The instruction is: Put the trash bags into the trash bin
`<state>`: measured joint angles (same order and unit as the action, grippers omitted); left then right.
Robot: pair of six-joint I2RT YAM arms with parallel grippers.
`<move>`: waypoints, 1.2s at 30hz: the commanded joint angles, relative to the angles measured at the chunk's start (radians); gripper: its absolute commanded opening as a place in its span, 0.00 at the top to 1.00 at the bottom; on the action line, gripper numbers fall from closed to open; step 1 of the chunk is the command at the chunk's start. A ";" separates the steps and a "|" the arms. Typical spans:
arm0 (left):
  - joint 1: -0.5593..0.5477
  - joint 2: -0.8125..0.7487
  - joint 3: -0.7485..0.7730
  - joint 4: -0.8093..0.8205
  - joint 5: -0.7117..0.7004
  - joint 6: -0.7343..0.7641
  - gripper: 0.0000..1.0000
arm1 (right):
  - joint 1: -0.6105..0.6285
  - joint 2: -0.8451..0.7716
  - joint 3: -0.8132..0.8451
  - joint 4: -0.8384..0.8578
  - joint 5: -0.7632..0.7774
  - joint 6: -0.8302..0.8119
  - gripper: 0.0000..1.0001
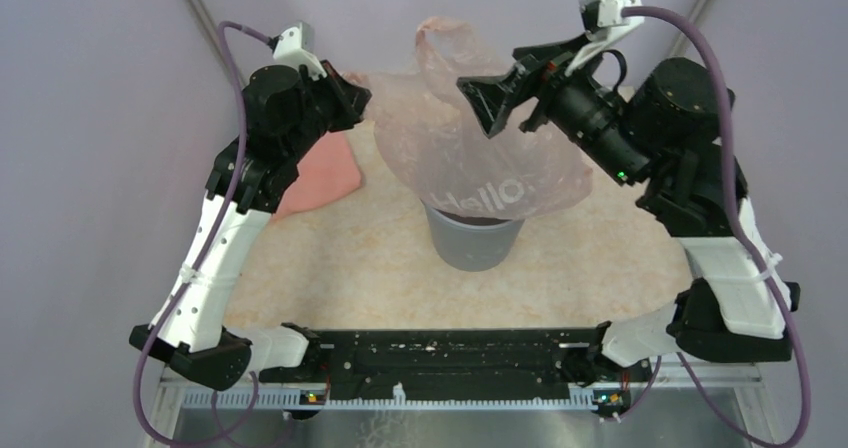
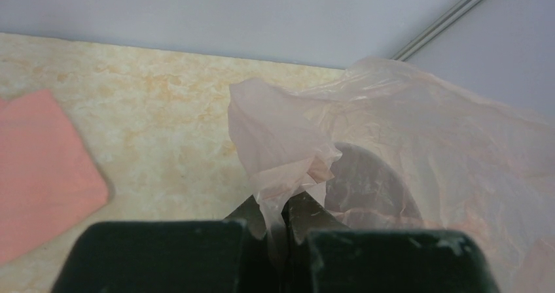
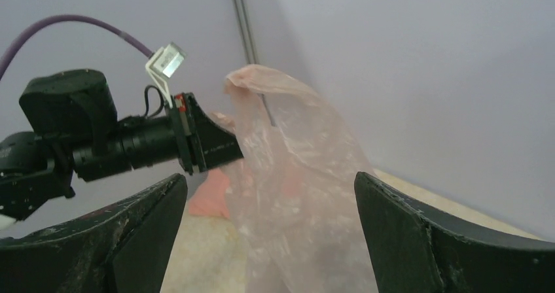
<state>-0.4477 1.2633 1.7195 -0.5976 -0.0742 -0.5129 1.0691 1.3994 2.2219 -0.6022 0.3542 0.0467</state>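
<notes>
A corner of the pale-pink trash bag (image 1: 450, 158) is pinched between the closed jaws of the left gripper (image 2: 278, 218), and the film is draped over the mouth of the grey trash bin (image 1: 475, 248). The right gripper (image 3: 269, 182) is held wide open near the bag's upper edge, with nothing gripped

bag (image 1: 470, 153) draped over bin (image 1: 475, 246) | left gripper (image 1: 362, 95) at bag's left edge | right gripper (image 1: 478, 108) spread wide, above bag | pink cloth (image 1: 322, 173) beside left arm
</notes>
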 commanded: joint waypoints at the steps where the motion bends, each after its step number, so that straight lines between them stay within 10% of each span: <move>1: 0.019 -0.004 -0.008 0.061 0.040 0.016 1.00 | 0.009 -0.108 -0.040 -0.146 0.059 0.065 0.01; 18: 0.032 -0.004 -0.021 0.068 0.114 0.006 1.00 | 0.009 -0.484 -0.578 -0.456 0.256 0.291 0.01; 28: 0.032 0.013 -0.011 0.061 0.136 0.005 1.00 | 0.009 -0.573 -0.824 -0.344 0.273 0.324 0.02; 32: 0.032 0.014 -0.011 0.063 0.148 0.002 1.00 | 0.009 -0.518 -0.845 -0.231 0.272 0.270 0.17; 36: 0.032 0.012 -0.008 0.062 0.165 0.004 1.00 | 0.007 -0.425 -0.829 -0.103 0.265 0.201 0.55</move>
<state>-0.4202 1.2728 1.6993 -0.5831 0.0616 -0.5137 1.0706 0.8894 1.3762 -0.8944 0.6128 0.3168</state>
